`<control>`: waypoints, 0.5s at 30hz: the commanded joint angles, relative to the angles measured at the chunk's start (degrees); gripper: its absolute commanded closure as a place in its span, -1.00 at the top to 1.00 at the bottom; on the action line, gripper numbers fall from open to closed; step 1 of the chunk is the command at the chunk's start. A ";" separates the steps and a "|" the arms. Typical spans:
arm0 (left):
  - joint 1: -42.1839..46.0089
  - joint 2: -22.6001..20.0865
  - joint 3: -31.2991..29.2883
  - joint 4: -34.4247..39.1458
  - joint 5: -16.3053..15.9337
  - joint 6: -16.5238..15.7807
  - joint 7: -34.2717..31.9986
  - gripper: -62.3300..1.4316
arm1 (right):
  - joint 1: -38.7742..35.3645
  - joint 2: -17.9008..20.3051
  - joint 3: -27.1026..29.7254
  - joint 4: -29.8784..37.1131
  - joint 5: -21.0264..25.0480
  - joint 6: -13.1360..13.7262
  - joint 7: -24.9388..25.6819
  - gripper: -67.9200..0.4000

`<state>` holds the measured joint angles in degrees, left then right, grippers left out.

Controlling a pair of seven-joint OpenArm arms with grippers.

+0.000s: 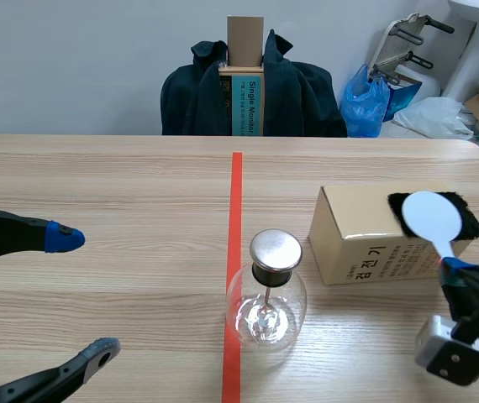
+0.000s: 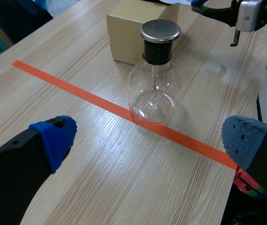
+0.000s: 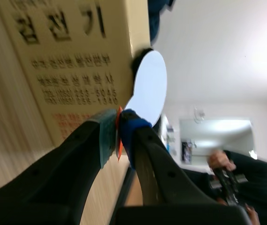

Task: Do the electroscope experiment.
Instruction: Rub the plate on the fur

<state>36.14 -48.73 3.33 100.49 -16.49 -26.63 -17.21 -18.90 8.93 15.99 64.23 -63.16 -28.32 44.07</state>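
Two grippers (image 1: 81,295) (image 1: 454,267), one flask (image 1: 266,306), one paddle (image 1: 431,217)

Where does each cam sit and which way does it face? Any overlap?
Scene view: at the robot's front, facing across the table; left gripper and right gripper enter from the sides.
Left wrist view: behind the left gripper, looking forward and down at the flask by the tape line; own open fingers frame it.
Right wrist view: behind the right gripper, rolled sideways, facing the box; own fingers clamp the white paddle.
Shared: flask and box in scene and left wrist.
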 commanded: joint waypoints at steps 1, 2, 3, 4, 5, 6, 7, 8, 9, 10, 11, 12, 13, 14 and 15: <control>-0.61 0.46 0.22 0.35 -0.42 -0.02 -0.72 1.00 | 0.35 1.42 0.98 0.70 0.48 -0.39 -2.89 -0.96; -0.61 0.48 0.22 0.35 -0.42 -0.02 -0.72 1.00 | 0.37 1.73 0.92 0.70 0.28 -0.35 -1.95 -0.96; -0.61 0.59 0.22 0.35 -0.42 -0.02 -0.72 1.00 | 0.85 1.88 0.68 0.70 0.11 -0.37 0.66 -0.96; -0.61 0.70 0.22 0.35 -0.42 -0.02 -0.68 1.00 | 1.03 1.99 0.24 0.70 0.09 -0.37 3.56 -0.96; -0.61 0.92 0.22 0.35 -0.39 -0.02 -0.50 1.00 | 1.20 1.99 -0.35 0.72 0.09 -0.39 5.60 -0.96; -0.61 1.25 0.22 0.35 -0.39 -0.02 -0.15 1.00 | 1.46 1.92 -0.90 0.72 0.11 -0.61 5.66 -0.96; -0.61 1.44 0.22 0.35 -0.39 -0.02 0.42 1.00 | 1.42 1.79 -1.07 0.72 0.35 -0.98 3.32 -0.96; -0.61 1.57 0.22 0.35 -0.39 -0.02 0.70 1.00 | 1.31 1.66 -1.05 0.72 0.42 -1.03 -0.22 -0.96; -0.61 1.62 0.22 0.35 -0.39 -0.02 0.74 1.00 | 1.11 1.68 -1.01 0.72 0.39 -1.03 -3.87 -0.96; -0.61 1.73 0.22 0.35 -0.39 -0.02 0.76 1.00 | 1.07 1.75 -1.01 0.72 0.39 -1.01 -6.38 -0.96; -0.61 1.75 0.22 0.35 -0.39 -0.02 0.76 1.00 | 1.09 1.92 -1.03 0.72 0.33 -0.81 -6.73 -0.96; -0.61 1.75 0.22 0.35 -0.39 -0.02 0.74 1.00 | 1.16 2.03 -1.20 0.72 0.28 -0.72 -4.37 -0.96; -0.61 1.75 0.22 0.35 -0.39 -0.02 0.74 1.00 | 1.31 2.01 -1.51 0.74 0.28 -0.74 -1.09 -0.96; -0.61 1.77 0.22 0.35 -0.39 -0.02 0.76 1.00 | 1.46 1.95 -1.97 0.74 0.31 -0.79 1.73 -0.96; -0.61 1.88 0.22 0.35 -0.39 -0.02 0.76 1.00 | 1.46 1.90 -2.36 0.76 0.37 -0.96 2.47 -0.96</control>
<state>35.83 -47.11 3.33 100.49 -16.49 -26.61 -15.33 -17.98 10.66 14.46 64.23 -62.94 -28.99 46.98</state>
